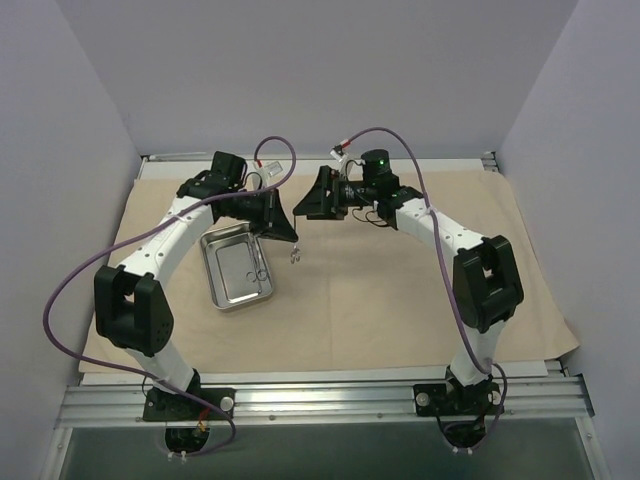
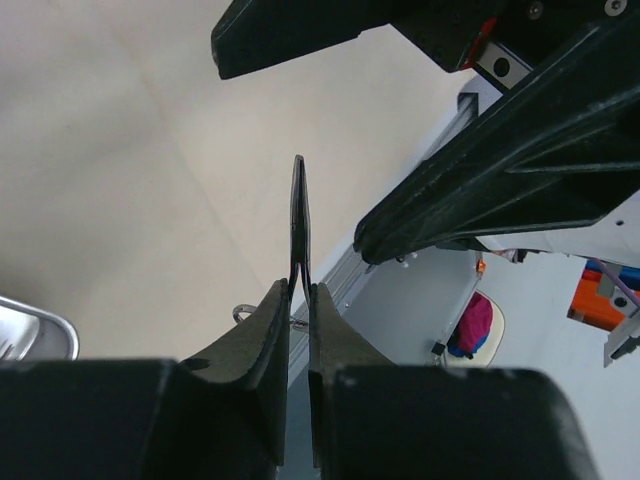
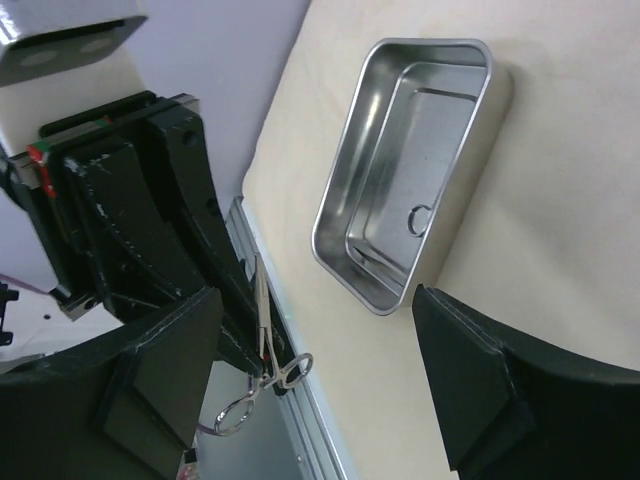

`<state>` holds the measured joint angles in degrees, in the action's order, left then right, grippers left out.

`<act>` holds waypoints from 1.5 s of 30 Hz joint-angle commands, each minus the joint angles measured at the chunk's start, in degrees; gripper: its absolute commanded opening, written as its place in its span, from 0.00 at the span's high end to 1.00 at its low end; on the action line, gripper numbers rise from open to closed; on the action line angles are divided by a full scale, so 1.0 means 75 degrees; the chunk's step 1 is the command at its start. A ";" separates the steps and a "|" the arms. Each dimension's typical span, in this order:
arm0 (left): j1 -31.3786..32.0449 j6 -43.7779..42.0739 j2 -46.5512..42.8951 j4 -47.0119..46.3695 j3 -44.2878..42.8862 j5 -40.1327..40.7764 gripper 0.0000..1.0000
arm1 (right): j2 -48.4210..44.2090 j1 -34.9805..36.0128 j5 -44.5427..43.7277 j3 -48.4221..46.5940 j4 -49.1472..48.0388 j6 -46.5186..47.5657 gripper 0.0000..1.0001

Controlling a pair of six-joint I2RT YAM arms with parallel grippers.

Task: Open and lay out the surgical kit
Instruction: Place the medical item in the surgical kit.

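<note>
Cloth point(image 1: 400, 290) is fully open and flat on the table point(image 1: 330, 373), covering most of it. Far edge sits near the back wall.

Steel tray point(image 3: 400, 130) is upright on the left part of the cloth, to the right of the left arm's elbow. Another thin tool with a ring handle point(image 3: 420, 218) lies inside it, can't tell what kind.

Left gripper point(image 2: 298, 290) is up off the cloth, just past the tray's far right corner. Jaws are narrow, pinched on a clamp point(image 3: 265, 350) with scissor-type handles. Grip is on the thin shaft. Top view has it hanging below the gripper with the ring handles lowest, clear of the cloth and outside the tray.

Right gripper point(image 3: 318, 295) faces the left one from the right, close but not touching, also in the air over the middle-back of the cloth. Jaws are wide, nothing held. In its own wrist view the clamp sits in the gap, nearer one finger point(image 3: 165, 365). Contact isn't visible, and the other finger is well clear.

Cables from both arms loop above the cloth.
</note>
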<state>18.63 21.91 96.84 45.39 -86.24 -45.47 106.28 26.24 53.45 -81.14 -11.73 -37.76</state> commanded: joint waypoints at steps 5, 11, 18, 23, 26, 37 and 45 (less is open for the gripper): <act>-0.0035 0.0301 -0.0455 -0.1280 0.0225 -0.1378 0.98 | -0.0788 -0.0042 0.0853 0.0202 -0.1214 -0.0473 0.31; -0.0035 0.0524 -0.0408 -0.1738 0.0353 -0.1718 0.98 | -0.0799 -0.0042 0.1158 0.0354 -0.1566 -0.0708 0.43; -0.0035 0.1050 -0.0478 -0.2488 0.0728 -0.1999 0.98 | -0.0858 -0.0053 0.1299 0.0472 -0.1589 -0.0673 0.56; -0.0047 0.1355 -0.0478 -0.2992 0.0916 -0.2140 0.98 | -0.0858 -0.0053 0.1462 0.0495 -0.1682 -0.0719 0.57; -0.0047 0.1543 -0.0455 -0.3285 0.0963 -0.2210 0.98 | -0.0870 -0.0065 0.1580 0.0518 -0.1694 -0.0720 0.57; -0.0047 0.1930 -0.0478 -0.3813 0.1115 -0.2433 0.98 | -0.0858 -0.0088 0.1697 0.0694 -0.1999 -0.0965 0.70; -0.0082 0.2200 -0.0431 -0.4270 0.1221 -0.2551 0.98 | -0.0706 -0.0077 0.1803 0.0741 -0.2468 -0.1317 1.00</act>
<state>18.52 37.52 95.59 18.06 -76.69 -62.41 103.00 25.54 64.38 -75.35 -25.69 -46.76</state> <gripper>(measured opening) 0.136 0.062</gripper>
